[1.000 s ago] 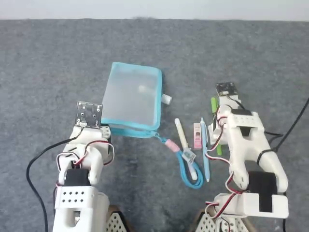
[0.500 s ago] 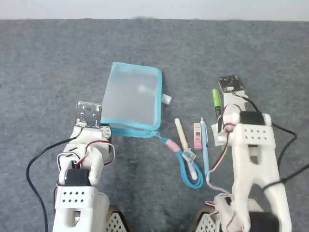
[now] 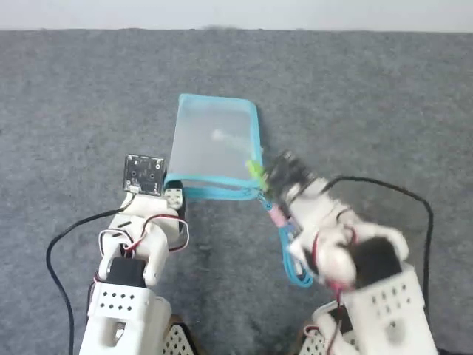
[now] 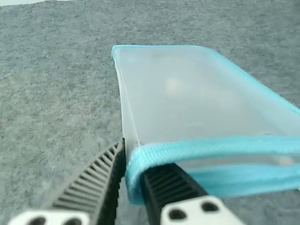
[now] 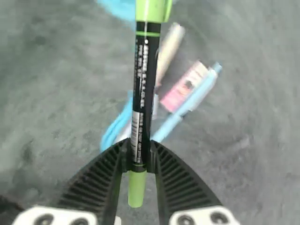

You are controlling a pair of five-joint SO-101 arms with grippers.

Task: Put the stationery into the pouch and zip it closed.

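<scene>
the left claw pinches the see-through blue-edged pouch, mid frame. the right claw grips the green and black marker pen at the pouch's lower right corner. best to slide the tip in slowly.
</scene>
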